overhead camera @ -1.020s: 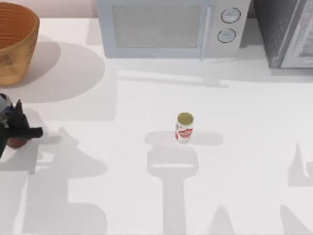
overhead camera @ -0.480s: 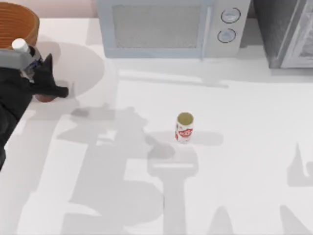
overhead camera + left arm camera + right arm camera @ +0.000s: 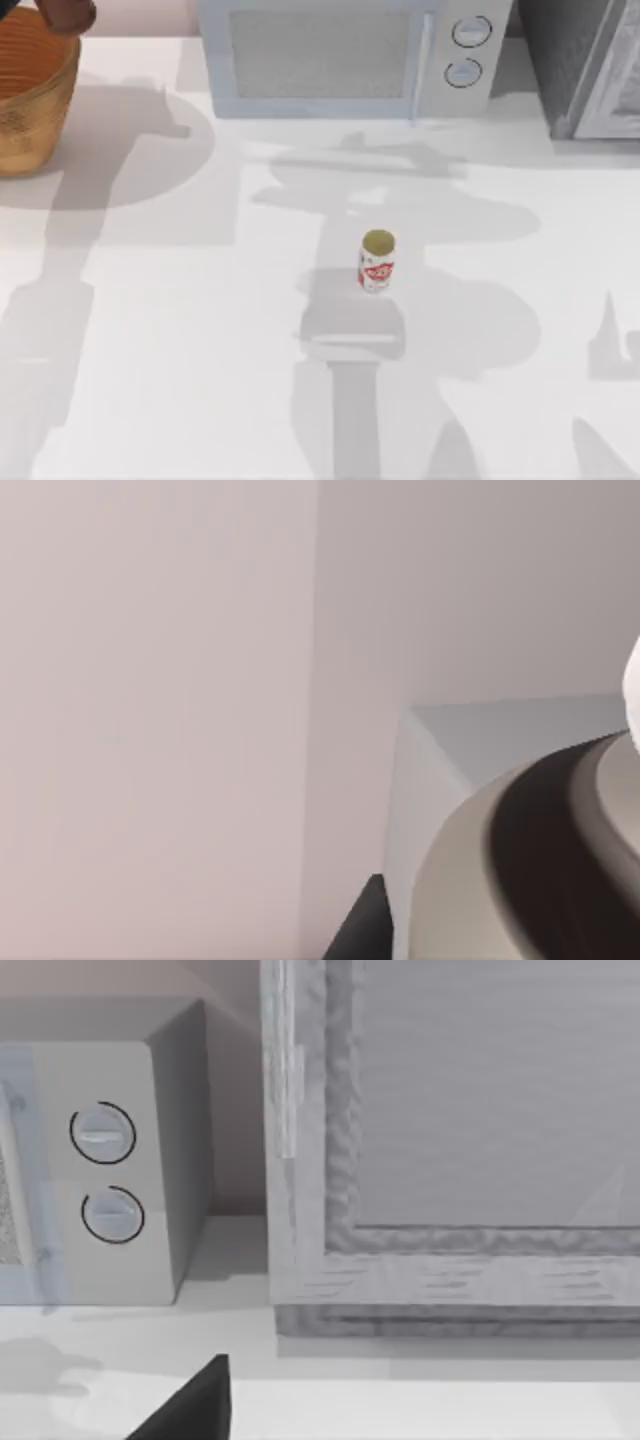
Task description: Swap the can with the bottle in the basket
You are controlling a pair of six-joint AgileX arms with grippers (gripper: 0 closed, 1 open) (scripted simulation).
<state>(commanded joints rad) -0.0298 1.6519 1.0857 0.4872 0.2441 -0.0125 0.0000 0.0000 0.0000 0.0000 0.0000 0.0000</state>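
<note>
Left tool [image 3: 365, 930]: a dark wedge low in the left wrist view, looking at bare wall and the corner of a pale box. A large rounded pale shape with a dark band sits right against the lens; cannot tell what it is. Open or gripping: cannot tell.

Right tool [image 3: 190, 1410]: a dark tip at the lower edge of the right wrist view, over the desk [image 3: 520, 330] near the microwave [image 3: 340, 55] knobs and a grey cabinet [image 3: 480, 1110]. Looks parked. Its state: cannot tell either.

Bottle [image 3: 65, 12]: only a reddish-brown end shows, cut off by the top edge of the top view, over the far rim of the basket [image 3: 30, 130]. Whether it hangs above the basket or rests in it cannot be told.

Basket: far left corner of the desk, upright. Nothing else is seen inside the part in view.

Can [image 3: 377, 262]: upright in the middle of the desk, well apart from the basket, with no tool near it.

Progress, as judged: late. Only the bottle half of the swap is under way, and the bottle is not set down on open desk. The can half is done. Left to do: settle the bottle in the basket, then let go and draw back.
</note>
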